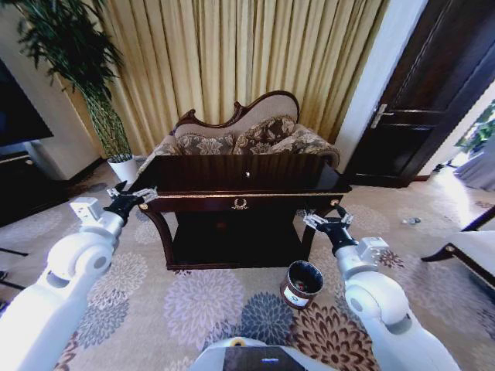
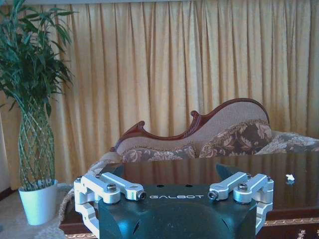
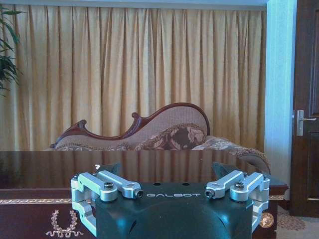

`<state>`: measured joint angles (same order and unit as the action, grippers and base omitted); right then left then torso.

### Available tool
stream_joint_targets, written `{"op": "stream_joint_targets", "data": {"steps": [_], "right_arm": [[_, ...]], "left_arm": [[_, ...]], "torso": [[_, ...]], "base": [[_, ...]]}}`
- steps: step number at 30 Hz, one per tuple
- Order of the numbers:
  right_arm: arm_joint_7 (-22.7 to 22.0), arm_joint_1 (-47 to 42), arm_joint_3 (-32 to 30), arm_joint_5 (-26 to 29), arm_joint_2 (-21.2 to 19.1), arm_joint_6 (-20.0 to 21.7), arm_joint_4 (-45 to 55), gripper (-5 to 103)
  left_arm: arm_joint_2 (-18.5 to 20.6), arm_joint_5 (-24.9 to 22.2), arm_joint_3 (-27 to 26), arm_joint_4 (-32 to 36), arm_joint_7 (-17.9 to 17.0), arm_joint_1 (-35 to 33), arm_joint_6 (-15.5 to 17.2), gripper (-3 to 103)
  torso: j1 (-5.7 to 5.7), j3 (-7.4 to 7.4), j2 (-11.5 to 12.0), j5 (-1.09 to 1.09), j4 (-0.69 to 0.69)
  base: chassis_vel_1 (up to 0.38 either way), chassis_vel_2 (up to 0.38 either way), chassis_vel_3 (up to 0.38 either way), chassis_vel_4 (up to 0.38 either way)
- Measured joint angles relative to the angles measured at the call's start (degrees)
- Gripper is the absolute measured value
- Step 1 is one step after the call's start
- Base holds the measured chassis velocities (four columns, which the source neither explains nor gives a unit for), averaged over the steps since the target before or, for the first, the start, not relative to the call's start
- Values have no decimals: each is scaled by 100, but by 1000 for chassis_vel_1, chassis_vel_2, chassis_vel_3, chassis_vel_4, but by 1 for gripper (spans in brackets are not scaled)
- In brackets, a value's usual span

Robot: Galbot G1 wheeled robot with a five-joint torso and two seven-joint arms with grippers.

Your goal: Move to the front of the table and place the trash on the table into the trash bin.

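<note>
Trash (image 1: 247, 174), tiny white scrap, glossy dark table (image 1: 193, 174)

On the table (image 1: 232, 174), a white speck (image 1: 247, 174) at frame centre was too small to identify; in the left wrist view it showed as a pale scrap (image 2: 289, 177) at the right edge, shape unclear. Both wrist views cut the table off at the bottom edge. The trash bin (image 1: 301, 284), lower right of centre, kept its inside dark and unreadable. Label text on its side was too small to read.
</note>
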<state>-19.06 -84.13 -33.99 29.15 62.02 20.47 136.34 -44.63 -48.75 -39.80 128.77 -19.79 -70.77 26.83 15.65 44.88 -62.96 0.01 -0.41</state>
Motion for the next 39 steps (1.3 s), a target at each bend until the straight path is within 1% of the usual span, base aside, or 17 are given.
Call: {"op": "stream_joint_targets", "data": {"steps": [9,12,28,39], "right_arm": [[16,5,59,-34,-1,-10,18,100],[27,-20,88,-65,17,-10,47,100],[112,-106,136,-263,95,-29,90,100],[135,-116,132,-287,109,-32,90,100]], "left_arm": [[17,18,-447,214,144,-326,143,100],[1,18,-500,260,151,-381,156,100],[26,33,-511,217,207,-383,127,100],[37,34,-498,167,230,-360,100,100]], "torso": [[0,0,0,-1,2],[1,0,1,-1,1],[-1,-1,0,-1,1],[0,0,1,-1,1]], "base": [[27,-27,-32,31],[54,-64,-63,79],[142,-141,-139,134],[149,-150,-146,155]]}}
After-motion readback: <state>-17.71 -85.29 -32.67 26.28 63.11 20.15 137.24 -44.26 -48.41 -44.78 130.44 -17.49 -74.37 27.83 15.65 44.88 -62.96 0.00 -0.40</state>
